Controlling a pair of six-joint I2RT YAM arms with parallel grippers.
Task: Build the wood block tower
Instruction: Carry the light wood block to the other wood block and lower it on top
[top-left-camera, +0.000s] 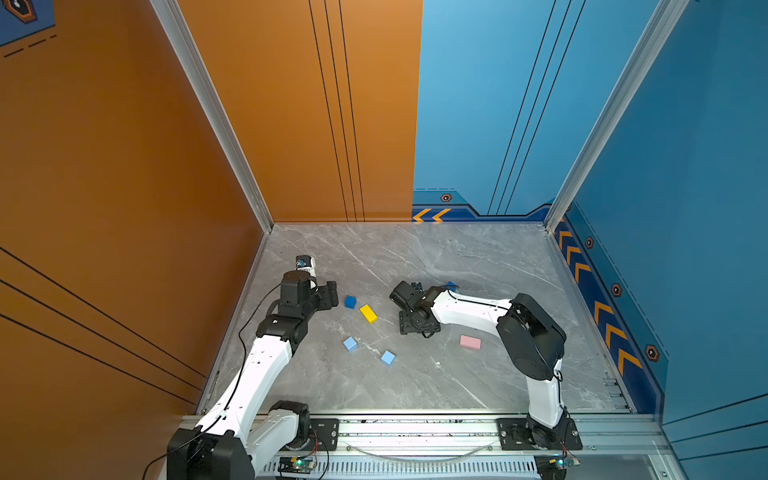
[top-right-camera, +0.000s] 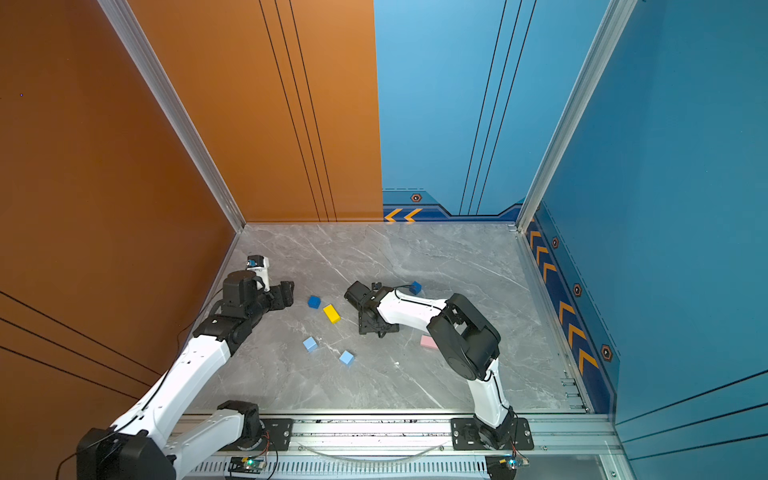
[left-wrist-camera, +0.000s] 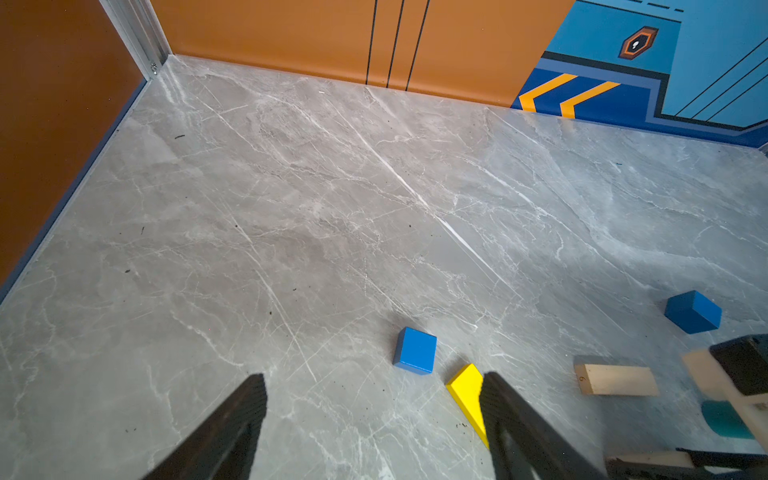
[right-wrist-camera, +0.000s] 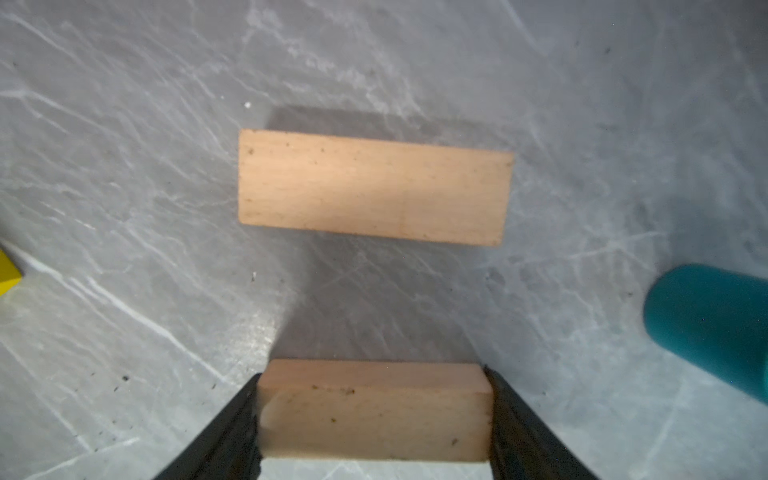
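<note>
Gripping: right pincer (right-wrist-camera: 374, 374) clamps tan plank (right-wrist-camera: 374, 424) by flat opposite sides.
Idling: left pincer (left-wrist-camera: 374, 378) gapes empty.
Handling: probably light, rigid, smooth.

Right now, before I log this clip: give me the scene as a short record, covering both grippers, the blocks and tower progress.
left gripper: fingers open, empty, near dark blue cube and yellow bar
right gripper: fingers closed on held tan plank
loose tan plank: flat on table, just ahead of the held one, not touching
teal cylinder: on the table beside the planks
scattered: two light blue cubes, pink slab, second dark blue cube
tower: not started, nothing stacked in view
</note>
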